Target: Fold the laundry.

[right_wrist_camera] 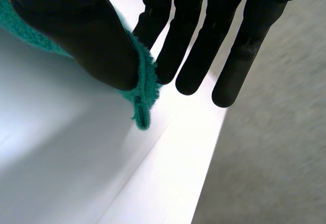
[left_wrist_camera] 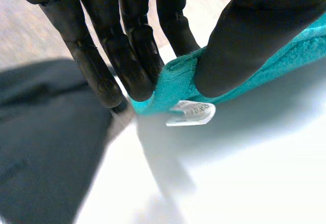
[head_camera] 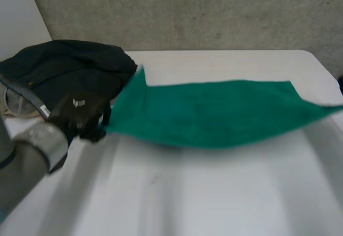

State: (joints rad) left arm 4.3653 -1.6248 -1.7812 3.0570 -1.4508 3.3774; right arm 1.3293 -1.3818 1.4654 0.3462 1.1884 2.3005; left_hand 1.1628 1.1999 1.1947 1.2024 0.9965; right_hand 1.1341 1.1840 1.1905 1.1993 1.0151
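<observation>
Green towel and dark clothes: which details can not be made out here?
Label on the green towel: print blurred in the left wrist view, by the left robot hand.
Dark clothes: bunched up in the head view, so the kinds of garment are unclear.
Towel corner in the right robot hand: its thumb covers part of it in the right wrist view; the head view's edge cuts it off.

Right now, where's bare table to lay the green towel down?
Bare: the table from the towel to the near edge, and the far strip behind it. The left hand and right hand pinch the towel's corners. Crowded: far left, dark clothes.
</observation>
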